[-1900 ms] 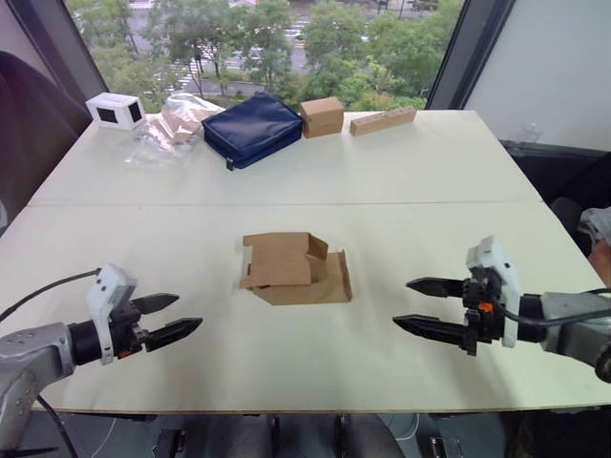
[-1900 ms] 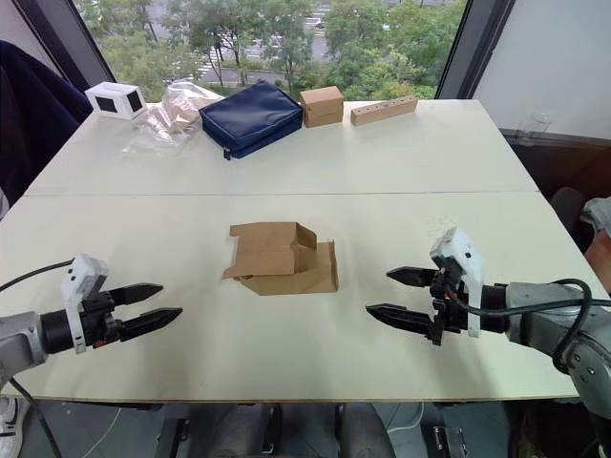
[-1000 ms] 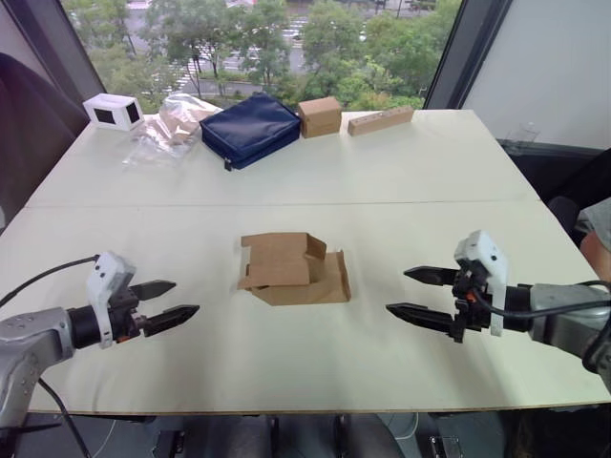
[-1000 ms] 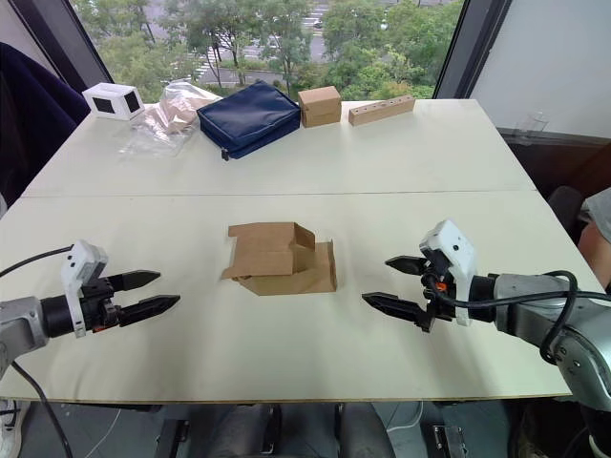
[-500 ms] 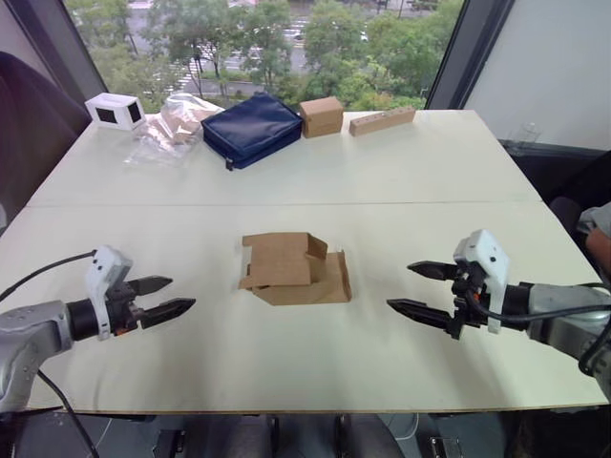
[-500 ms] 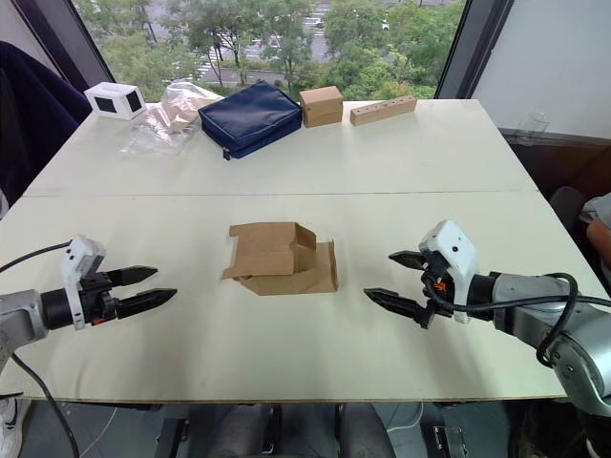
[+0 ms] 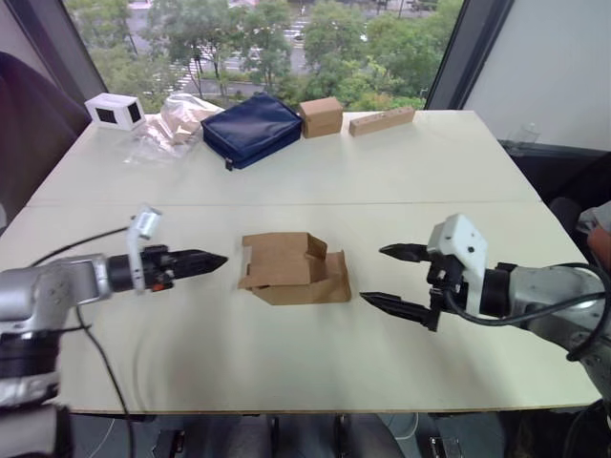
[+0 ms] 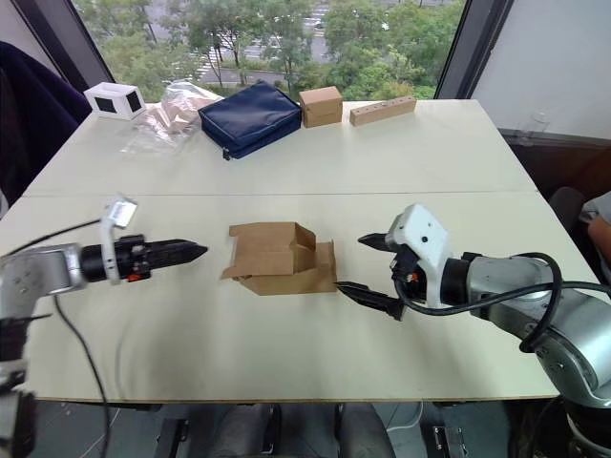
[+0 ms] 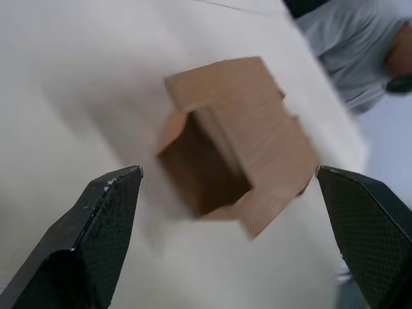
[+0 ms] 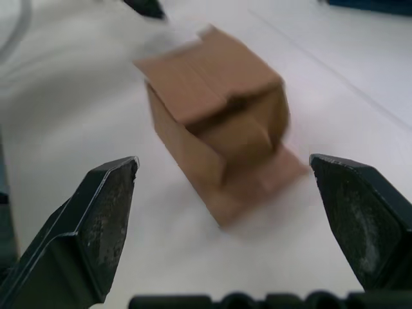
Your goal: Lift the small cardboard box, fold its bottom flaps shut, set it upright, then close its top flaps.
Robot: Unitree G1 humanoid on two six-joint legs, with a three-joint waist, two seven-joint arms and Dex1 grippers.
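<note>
The small cardboard box (image 7: 291, 268) lies on its side near the middle of the white table (image 7: 410, 172), with its flaps hanging loose. The left gripper (image 7: 212, 260) is just to the left of the box and points at it. From the head views its fingers look close together, but the left wrist view shows them spread wide with nothing between them. The right gripper (image 7: 391, 277) is just to the right of the box. Its fingers are wide apart and hold nothing. Its finger tips are well above the table, not yet near the flap that lies flat on it. The left wrist view looks into the dark open end of the box (image 9: 219, 161). The right wrist view shows the other end, where folded flaps (image 10: 222, 122) sit loose. At the far edge of the table are a navy pouch (image 7: 253, 127), a small brown box (image 7: 322, 115), a long cardboard bar (image 7: 382, 120), a clear plastic bag (image 7: 167, 124) and a white box (image 7: 115, 111).
</note>
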